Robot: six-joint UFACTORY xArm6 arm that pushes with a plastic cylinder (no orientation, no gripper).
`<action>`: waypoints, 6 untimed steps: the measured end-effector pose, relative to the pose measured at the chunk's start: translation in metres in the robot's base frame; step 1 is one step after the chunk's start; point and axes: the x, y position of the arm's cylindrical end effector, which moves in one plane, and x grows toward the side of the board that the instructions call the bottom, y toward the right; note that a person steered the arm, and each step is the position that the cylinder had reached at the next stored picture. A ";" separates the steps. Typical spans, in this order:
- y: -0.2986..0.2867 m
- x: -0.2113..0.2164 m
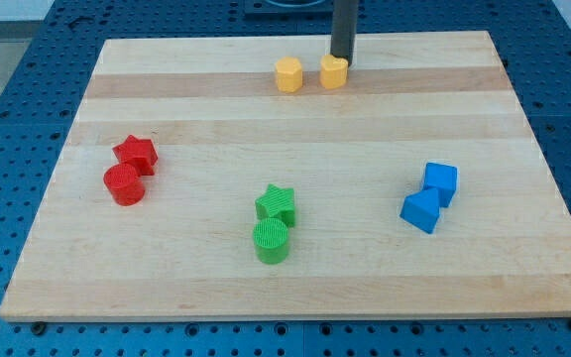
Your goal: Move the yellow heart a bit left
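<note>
Just below and touching my tip [342, 58] at the view's top sits the small yellow plastic heart block [333, 72], which looks light, rigid and easy to slide, so I judge pushing its right flank toward the yellow hexagon block [287, 75] best.

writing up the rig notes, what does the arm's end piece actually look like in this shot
Only the rod shows: a straight, smooth, dark grey to black cylinder entering from the view's top, cut off by the frame. No cables, markings or labels are visible on it. My tip is a plain blunt end, just behind the yellow heart, with the yellow hexagon to the view's left.
</note>
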 end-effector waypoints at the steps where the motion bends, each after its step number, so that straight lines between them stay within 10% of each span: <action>1: -0.013 0.000; 6: 0.020 0.018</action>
